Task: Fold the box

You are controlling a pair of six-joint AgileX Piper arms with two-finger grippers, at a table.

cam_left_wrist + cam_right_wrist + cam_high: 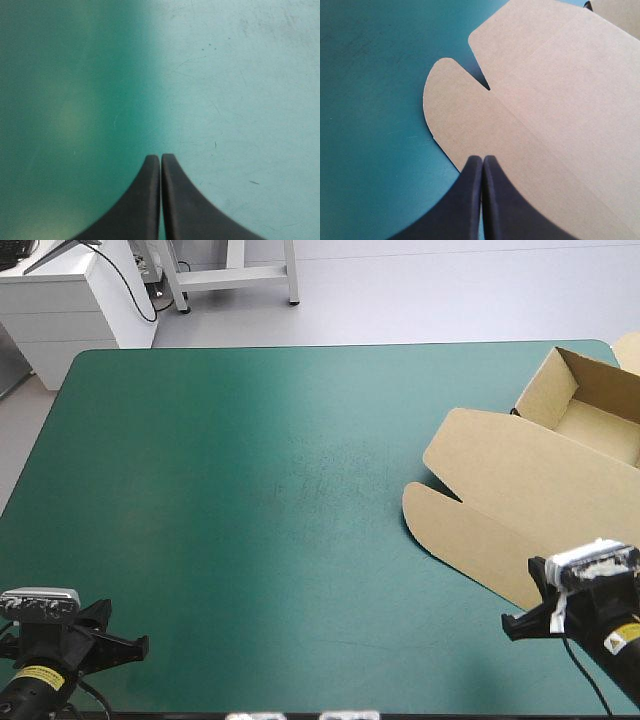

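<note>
Box [590, 410]: right of the frame, tray walls raised at upper right, lid [500, 485] flat on teal-green cover [220, 490].
Left gripper [160, 159]: lower left, clenched, empty.
Right gripper [483, 160]: lower right, clenched, above lid's edge.

Left pincer [160, 160], right pincer [483, 161]: curved black fins; yellow wrist labels [40, 674].

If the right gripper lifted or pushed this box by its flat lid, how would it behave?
The box is thin creased board, so the lid would probably hinge at a crease rather than raise the tray. It looks light on the smooth teal-green cover, so a push from the shut right gripper would likely slide or pivot it.
</note>
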